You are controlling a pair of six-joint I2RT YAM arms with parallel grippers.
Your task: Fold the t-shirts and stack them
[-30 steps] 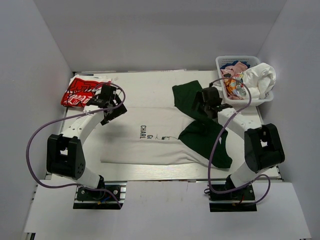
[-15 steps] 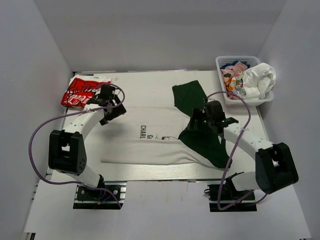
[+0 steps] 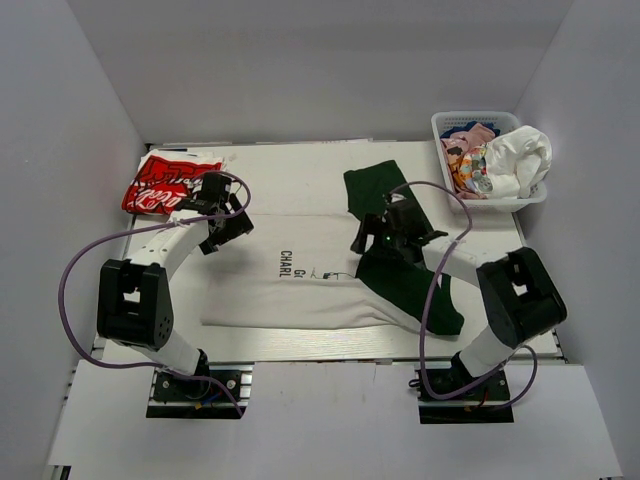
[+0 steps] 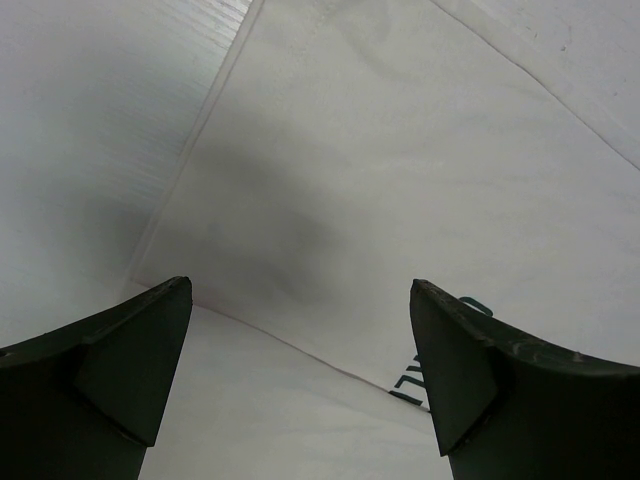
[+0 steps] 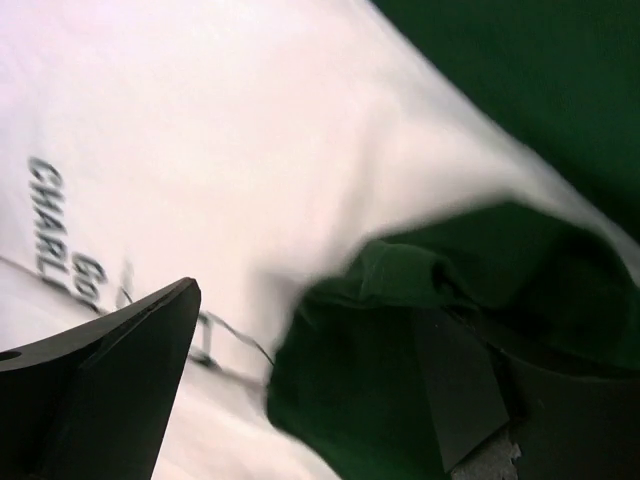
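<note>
A white t-shirt (image 3: 290, 295) with black text lies flat in the middle of the table. Its dark green sleeves lie crumpled across its right part. My left gripper (image 3: 228, 232) is open and empty, low over the white t-shirt's far left corner; the left wrist view shows the white cloth (image 4: 400, 150) and a folded edge between the fingers (image 4: 110, 370). My right gripper (image 3: 368, 240) is open over the edge where green meets white. The right wrist view shows the green cloth between the open jaws and the white cloth beside it.
A red-and-white printed t-shirt (image 3: 160, 182) lies folded at the far left. A white lattice basket (image 3: 448, 128) at the far right holds pink, blue and white clothes. Grey walls stand close on both sides. Purple cables loop off both arms.
My right arm has swung from beside the basket leftward and down onto the green cloth's middle edge. The left arm has barely moved.
</note>
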